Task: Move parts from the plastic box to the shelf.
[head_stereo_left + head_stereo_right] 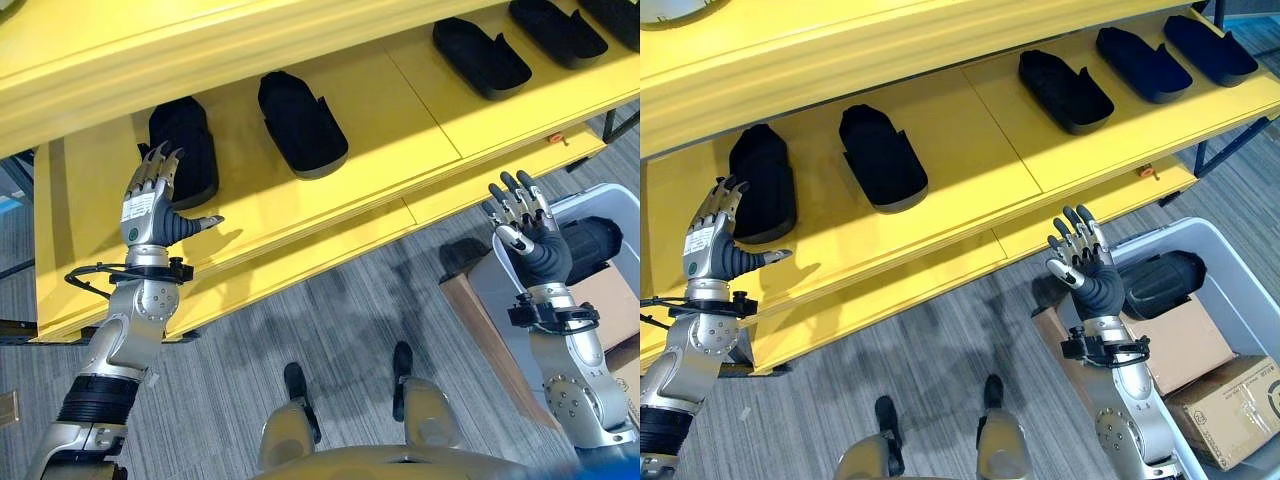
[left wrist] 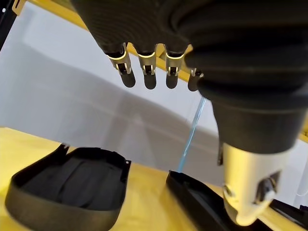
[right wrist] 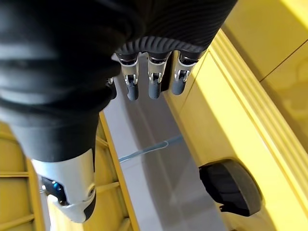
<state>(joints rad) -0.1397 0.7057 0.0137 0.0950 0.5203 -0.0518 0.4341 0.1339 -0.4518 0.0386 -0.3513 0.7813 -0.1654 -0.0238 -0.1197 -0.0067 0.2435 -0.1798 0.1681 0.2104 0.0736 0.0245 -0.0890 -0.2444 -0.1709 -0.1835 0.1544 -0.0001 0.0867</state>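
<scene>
Parts still in the plastic box [image 1: 1240,300] amount to one black part [image 1: 1160,283] lying crosswise beside cardboard cartons [image 1: 1225,405], just past the right hand [image 1: 1085,262], which is raised with fingers spread and holds nothing. Farther off, five black parts (long axes running front to back) rest on the yellow shelf [image 1: 400,110], the leftmost part [image 1: 185,150] just beyond the empty, straight-fingered left hand [image 1: 150,205].

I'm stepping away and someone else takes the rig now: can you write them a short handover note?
Left hand: open, empty, raised at the front of the yellow shelf by the leftmost black part.
Right hand: open, empty, raised between the shelf edge and the grey plastic box.
Done: five black parts lie in a row on the shelf.
Left: one black part lies in the box beside cardboard cartons; it probably goes next, to the right hand.
</scene>
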